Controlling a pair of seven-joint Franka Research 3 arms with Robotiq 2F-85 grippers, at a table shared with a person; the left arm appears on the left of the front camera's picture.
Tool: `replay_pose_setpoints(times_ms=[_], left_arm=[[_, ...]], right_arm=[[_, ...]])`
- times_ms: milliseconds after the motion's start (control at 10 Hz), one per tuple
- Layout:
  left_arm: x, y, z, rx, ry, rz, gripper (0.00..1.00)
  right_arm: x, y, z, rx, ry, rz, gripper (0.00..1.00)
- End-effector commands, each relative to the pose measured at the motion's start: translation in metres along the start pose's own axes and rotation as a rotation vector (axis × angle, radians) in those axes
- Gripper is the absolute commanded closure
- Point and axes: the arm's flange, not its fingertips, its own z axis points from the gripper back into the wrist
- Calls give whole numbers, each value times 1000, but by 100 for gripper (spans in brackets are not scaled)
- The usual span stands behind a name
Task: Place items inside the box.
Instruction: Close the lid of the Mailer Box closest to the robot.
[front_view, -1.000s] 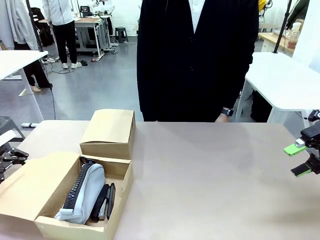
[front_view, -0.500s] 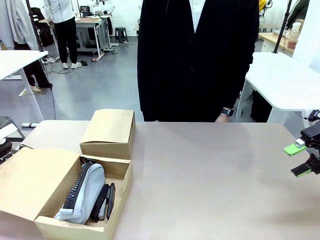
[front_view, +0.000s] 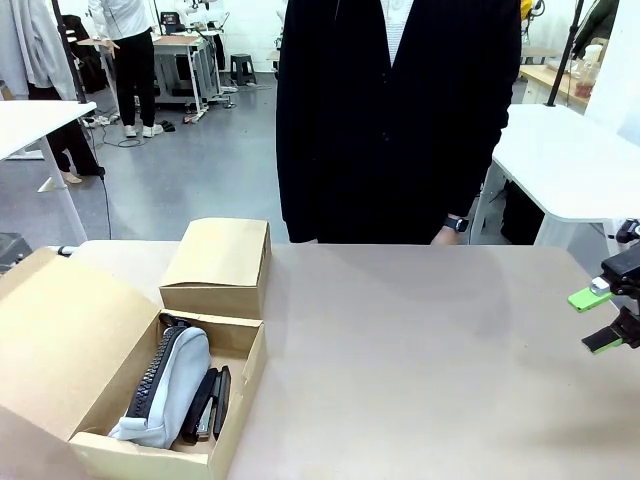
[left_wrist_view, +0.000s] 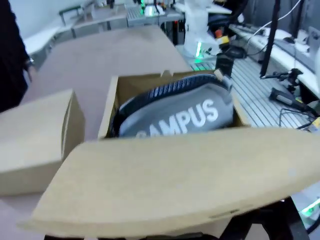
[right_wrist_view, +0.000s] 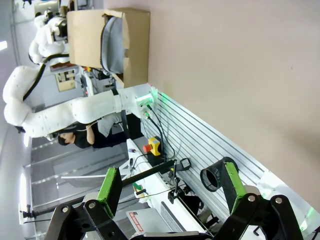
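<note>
Right tool (front_view: 598, 320) wide, empty, left wrist view reads CAMPUS on boxed pencil case (left_wrist_view: 182, 112)

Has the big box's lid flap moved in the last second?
Yes. The lid flap has swung upward, its far edge rising against the closed small box beside it.

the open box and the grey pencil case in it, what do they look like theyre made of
Open box: plain brown corrugated cardboard, matte, going by its thick folded flap edges. Grey pencil case: likely woven fabric, soft and sagging, with a dark zip and white printed "CAMPUS" lettering in the left wrist view.
</note>
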Motion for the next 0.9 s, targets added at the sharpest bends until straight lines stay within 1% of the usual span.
replay_pose_setpoints(times_ms=[0,200,300,400,500,600,800], left_arm=[[40,-21,-32,-83,-27,-22,0],[60,-21,-80,-131,35,-95,0],[69,-21,-110,-218,12,-130,0],[76,-21,-144,-297,18,-172,0],[77,-18,-170,-335,7,-199,0],[72,-14,-189,-334,0,-197,0],[57,-13,-214,-350,45,-185,0]], right_arm=[[0,3,1,19,-8,-5,0],[0,3,1,19,-8,-5,0],[0,3,1,19,-8,-5,0],[0,3,1,19,-8,-5,0],[0,3,1,19,-8,-5,0],[0,3,1,19,-8,-5,0],[0,3,1,19,-8,-5,0]])
